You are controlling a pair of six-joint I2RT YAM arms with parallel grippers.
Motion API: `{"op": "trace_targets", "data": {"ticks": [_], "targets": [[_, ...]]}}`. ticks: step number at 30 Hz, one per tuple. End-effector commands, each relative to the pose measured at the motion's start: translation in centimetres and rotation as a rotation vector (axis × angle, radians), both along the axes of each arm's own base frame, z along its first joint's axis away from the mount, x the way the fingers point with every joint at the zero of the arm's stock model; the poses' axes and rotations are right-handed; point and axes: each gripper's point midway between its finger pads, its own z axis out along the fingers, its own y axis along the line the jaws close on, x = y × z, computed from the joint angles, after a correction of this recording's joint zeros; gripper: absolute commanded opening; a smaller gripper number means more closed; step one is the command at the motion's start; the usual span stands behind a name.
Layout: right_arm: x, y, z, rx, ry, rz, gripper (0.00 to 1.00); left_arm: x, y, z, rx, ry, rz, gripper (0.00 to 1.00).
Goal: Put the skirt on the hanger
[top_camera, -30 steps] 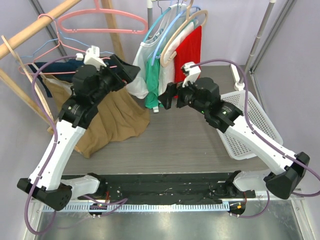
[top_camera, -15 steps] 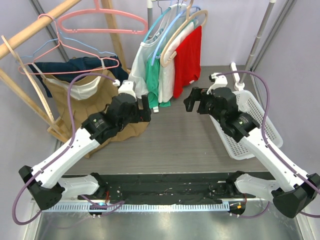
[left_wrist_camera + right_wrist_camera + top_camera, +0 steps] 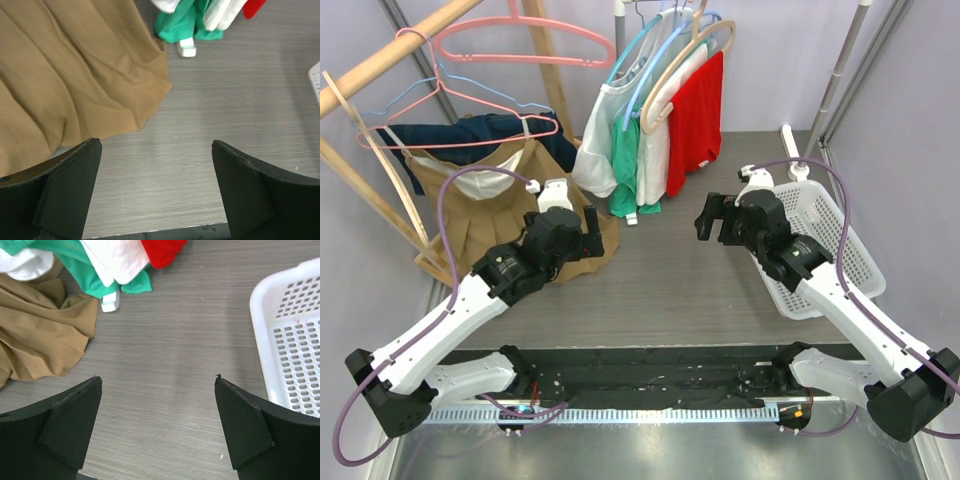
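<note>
The brown skirt (image 3: pixel 485 215) hangs at the left from a pink wire hanger (image 3: pixel 455 142) on the slanted wooden rail, and its hem rests on the table. A navy garment (image 3: pixel 470 128) hangs behind it. My left gripper (image 3: pixel 590 222) is open and empty, just right of the skirt's hem. In the left wrist view the gripper (image 3: pixel 155 145) is over bare table, with the skirt (image 3: pixel 65 75) at upper left. My right gripper (image 3: pixel 712 218) is open and empty over the table's middle. In the right wrist view (image 3: pixel 157 379) the skirt's edge (image 3: pixel 40 335) lies to its left.
Green, white and red garments (image 3: pixel 660 130) hang on a rack at the back centre. A white perforated basket (image 3: pixel 830 250) stands at the right and shows in the right wrist view (image 3: pixel 295 340). A large pink hanger (image 3: pixel 520 45) hangs on the wooden rail (image 3: pixel 390 55).
My left gripper has dropped from up by the hanger to low beside the skirt's hem. My right gripper has pulled back to the right. The skirt stays on the hanger.
</note>
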Motion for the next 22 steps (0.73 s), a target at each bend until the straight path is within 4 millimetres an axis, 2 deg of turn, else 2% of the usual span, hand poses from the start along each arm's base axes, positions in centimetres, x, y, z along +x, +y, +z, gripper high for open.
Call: {"op": "trace_targets", "data": {"ticks": [1,16,19,22], "targets": [[0.1,-0.8,1.0,0.026,-0.044,-0.046,1.0,0.0,0.6,-0.8,0.003,0.005,0.048,0.96],[0.1,-1.1,0.2,0.034,-0.042,-0.061,0.99,-0.1,0.9,-1.5,-0.005,-0.007,0.056,0.96],[0.1,-1.0,0.1,0.033,-0.04,-0.057,1.0,0.0,1.3,-1.1,-0.012,-0.025,0.077,0.93],[0.1,-1.0,-0.1,0.032,-0.039,-0.057,1.0,0.1,1.6,-0.8,-0.011,-0.041,0.092,0.96]]}}
